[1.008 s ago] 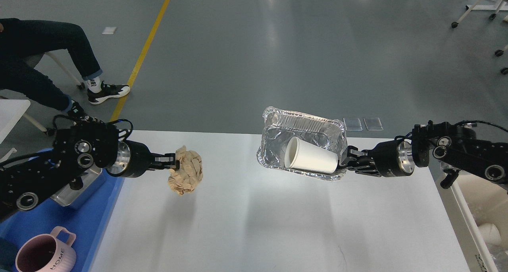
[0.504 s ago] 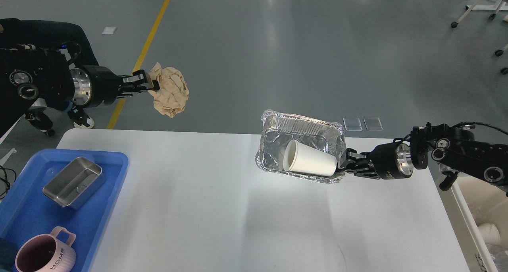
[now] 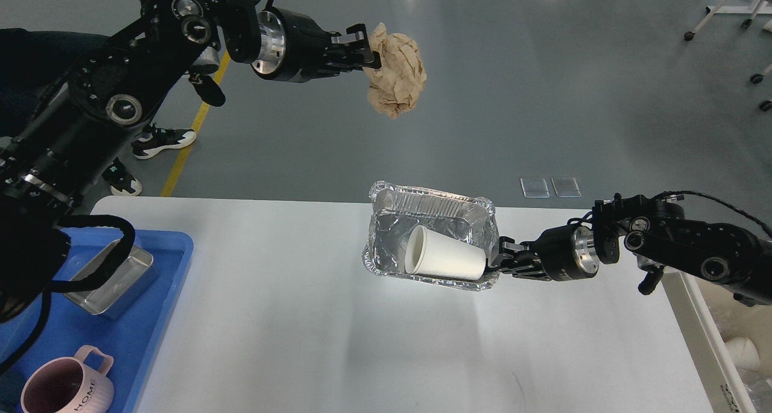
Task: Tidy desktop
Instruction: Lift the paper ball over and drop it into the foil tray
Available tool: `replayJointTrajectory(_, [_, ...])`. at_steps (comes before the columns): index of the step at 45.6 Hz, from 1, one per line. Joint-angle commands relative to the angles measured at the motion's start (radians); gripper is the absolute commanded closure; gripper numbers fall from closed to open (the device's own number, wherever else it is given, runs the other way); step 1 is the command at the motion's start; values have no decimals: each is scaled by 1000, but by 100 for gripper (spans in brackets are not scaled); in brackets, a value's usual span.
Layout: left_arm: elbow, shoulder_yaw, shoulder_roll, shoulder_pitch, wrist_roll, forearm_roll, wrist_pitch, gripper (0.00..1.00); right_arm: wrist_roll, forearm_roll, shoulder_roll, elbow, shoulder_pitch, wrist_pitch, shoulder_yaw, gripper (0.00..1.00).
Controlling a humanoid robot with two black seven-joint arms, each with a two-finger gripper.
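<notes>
The left gripper is clamped on a crumpled paper wad, way up past the bench's far edge. The right gripper pinches the foil tray's right rim, a white cup lying inside, over the bench's far middle with bare surface nearer in.

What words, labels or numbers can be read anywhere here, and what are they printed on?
"HOME": on the side of the pink ribbed mug that stands in the blue tray at the lower left, the letters running up the mug's wall.
No other text can be read: the white paper cup, the foil container, the crumpled brown paper and the desktop show no print.
</notes>
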Motion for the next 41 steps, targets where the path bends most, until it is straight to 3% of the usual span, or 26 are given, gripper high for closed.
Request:
replayJointTrajectory(1, [7,32,-70,-15,10,0,-8,100,-2,0,2,-1,-2,0,0,100])
replayJointTrajectory(6, [18,70,-120,-20,45,-9,-44,100,-2,0,-2,-1,0,-1,0,100])
replayJointTrajectory(10, [100,80,-175,-11,79,-23,-74,100,-2,0,-2,2,0,-1,0,100])
replayJointTrajectory(36, [134,218,-274,54,78,-22,-79,100,-2,0,-18,1,1,-1,0,100])
replayJointTrajectory(41, [137,251,-291,55,78,-23,-65,93,0,2,-21,4,1,-1,0,100])
